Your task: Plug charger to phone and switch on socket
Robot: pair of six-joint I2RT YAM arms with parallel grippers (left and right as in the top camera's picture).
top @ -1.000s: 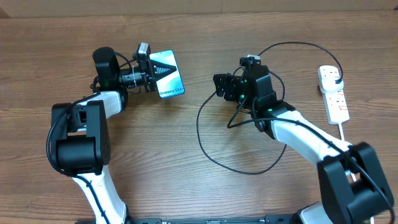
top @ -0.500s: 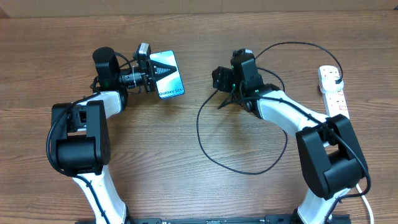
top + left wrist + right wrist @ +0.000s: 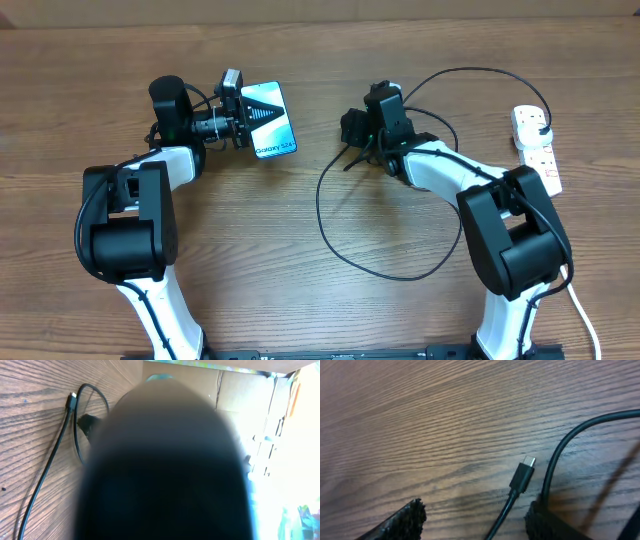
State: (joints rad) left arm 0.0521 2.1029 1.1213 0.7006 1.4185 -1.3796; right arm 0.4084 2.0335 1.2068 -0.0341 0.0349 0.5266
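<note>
The phone (image 3: 270, 118), its teal screen marked "Galaxy S24", is held by one long edge in my left gripper (image 3: 238, 120), which is shut on it. It fills the left wrist view as a dark blur (image 3: 165, 470). The charger (image 3: 320, 205) lies in a wide black loop on the table and runs to the white socket (image 3: 537, 160) at the far right. Its connector tip (image 3: 522, 477) lies flat on the wood. My right gripper (image 3: 477, 520) is low over that end, open, and the cable runs between its fingertips (image 3: 405, 520) close to the right one. The overhead view shows it (image 3: 349, 130) right of the phone.
The socket's thick white cord (image 3: 585, 310) trails toward the front right edge. Brown cardboard (image 3: 320, 8) lines the back of the table. The cable's free end (image 3: 72, 402) also shows in the left wrist view, on the wood.
My right gripper has swung left and back toward the cable's free end and narrowed a little. The left gripper and phone have not moved.
</note>
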